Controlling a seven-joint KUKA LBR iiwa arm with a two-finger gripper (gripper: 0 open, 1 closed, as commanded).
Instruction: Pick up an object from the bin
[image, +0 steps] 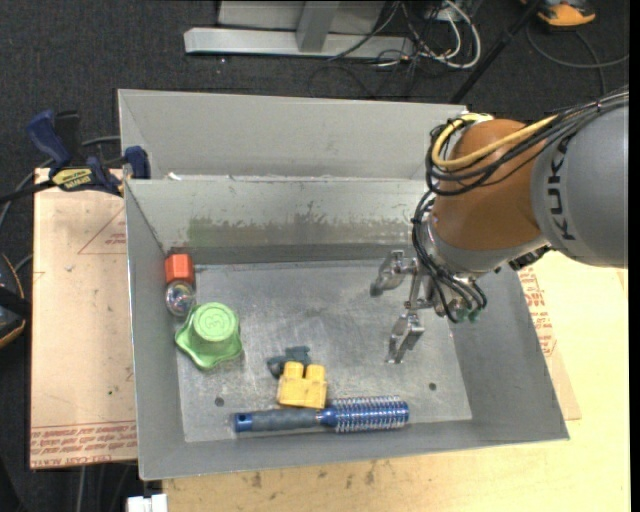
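My claw (395, 312) hangs low over the grey metal bin (300, 210), at about 3 o'clock on its floor. My two thin metal fingers (404, 340) stand wide apart, one angled toward 10 o'clock and the other toward 6. They grip nothing, and beneath them is bare, scuffed sheet metal. Above the claw bulges my smooth, rounded orange cover (490, 200), with yellow cables (470, 140) looped over it.

Every loose thing lies apart from me. Nearest, toward 7 o'clock from the claw, is the blue hairbrush (320, 417), stretched along the bin's 6 o'clock wall. Its slim, dark handle points to 9 o'clock and its pale, ribbed, bristly head to 3. Just on its 12 o'clock side sits a chunky yellow plastic block (302, 385) with squared lugs, so close to the brush that I cannot tell whether they touch. A small dark grey-blue piece (293, 357) rests against the block's far edge.

Well away, near the 9 o'clock wall, a round lime-green plastic cup (210, 335) shows rings on its upward face. Beside it toward 11 o'clock is a small glassy ball (180, 296), and just beyond that a stubby orange piece (178, 267), tucked into the 10 o'clock corner.
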